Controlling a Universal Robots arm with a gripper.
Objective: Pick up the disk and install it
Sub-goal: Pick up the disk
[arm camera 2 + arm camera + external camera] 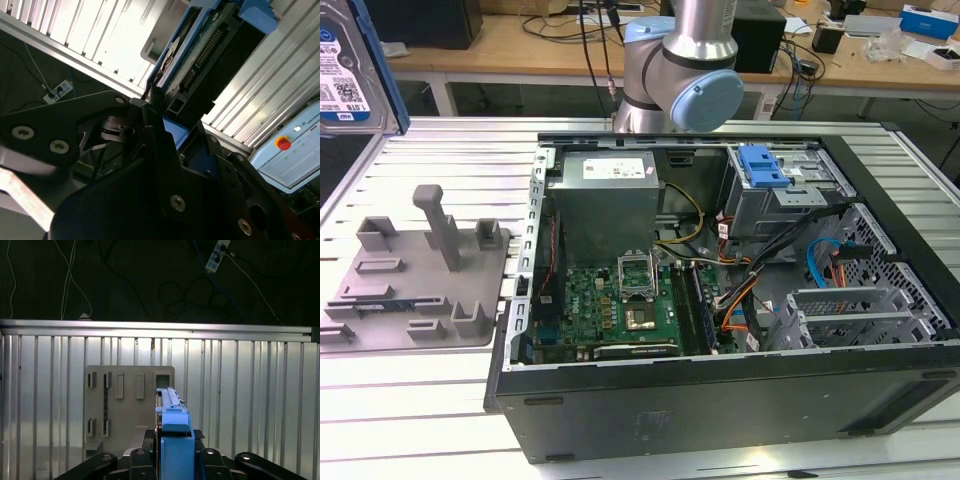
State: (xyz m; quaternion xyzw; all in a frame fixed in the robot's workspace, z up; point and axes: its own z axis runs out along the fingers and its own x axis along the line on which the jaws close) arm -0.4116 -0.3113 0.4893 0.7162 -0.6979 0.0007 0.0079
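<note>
Tool clamped on the disk, held edge-on, clear above the grey fixture on the surface. I judge it dense, rigid and shock-sensitive: grip the flat faces. The exterior view adds the label face and the open computer case; the first wrist view gives edge alignment.

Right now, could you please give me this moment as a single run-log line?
step: disk held aloft, not yet installed | gripper: shut on disk | grey fixture: disk off it | computer case: open
</note>
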